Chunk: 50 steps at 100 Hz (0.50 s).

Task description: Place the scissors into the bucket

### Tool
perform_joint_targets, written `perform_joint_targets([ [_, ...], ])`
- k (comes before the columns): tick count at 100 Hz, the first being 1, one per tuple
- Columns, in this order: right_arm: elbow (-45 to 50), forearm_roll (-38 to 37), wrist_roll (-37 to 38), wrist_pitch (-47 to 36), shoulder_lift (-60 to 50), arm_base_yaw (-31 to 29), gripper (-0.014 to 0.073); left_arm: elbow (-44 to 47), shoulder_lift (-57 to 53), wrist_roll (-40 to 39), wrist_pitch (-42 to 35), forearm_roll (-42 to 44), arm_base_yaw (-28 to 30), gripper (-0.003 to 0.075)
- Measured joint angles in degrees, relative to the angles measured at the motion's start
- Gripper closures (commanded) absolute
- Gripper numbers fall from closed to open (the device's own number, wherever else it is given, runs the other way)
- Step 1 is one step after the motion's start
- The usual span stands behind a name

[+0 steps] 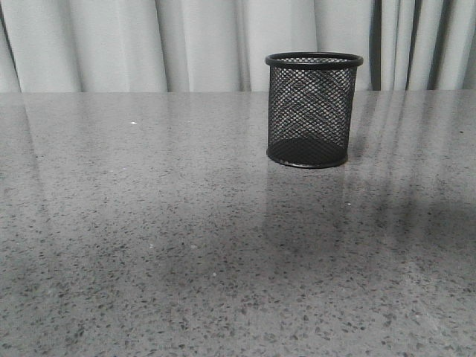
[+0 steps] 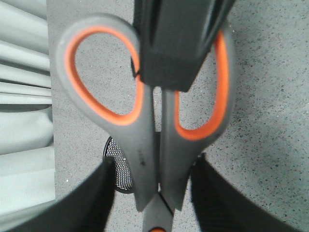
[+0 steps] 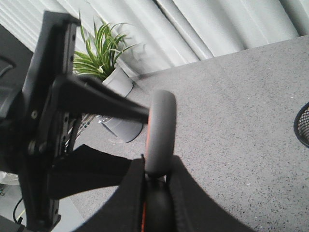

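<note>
The scissors point(image 2: 145, 145) hang in the air, with grey loops lined in orange. In the left wrist view they face the camera, and the right gripper point(image 2: 166, 72) comes in between the loops. My right gripper point(image 3: 157, 166) is shut on the handle of the scissors point(image 3: 160, 130), seen edge-on. My left gripper point(image 2: 154, 162) is open, with a finger on each side of the shank and a gap at one finger. The black mesh bucket point(image 1: 314, 110) stands upright at the table's back right. It shows below the scissors in the left wrist view point(image 2: 120, 169). Neither gripper is in the front view.
Grey speckled table point(image 1: 186, 245) with pale curtains point(image 1: 111, 41) behind it. A green plant in a white pot point(image 3: 116, 108) stands on the table. The left arm's fingers point(image 3: 106, 101) reach toward the scissors in the right wrist view. The bucket's rim point(image 3: 301, 125) shows at that view's edge.
</note>
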Motion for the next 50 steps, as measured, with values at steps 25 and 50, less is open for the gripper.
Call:
perform_joint_targets([
  [25,0.0,-0.36,-0.56,-1.13,0.0,0.0,0.0654,0.0,0.0,-1.8,-0.37,5.37,0.0,0.0237],
  [50,-3.1,-6.85,-0.54,-3.99,1.56,0.0,0.0653,0.0,-2.82,-10.92,-0.18,19.22,3.76,0.0248],
])
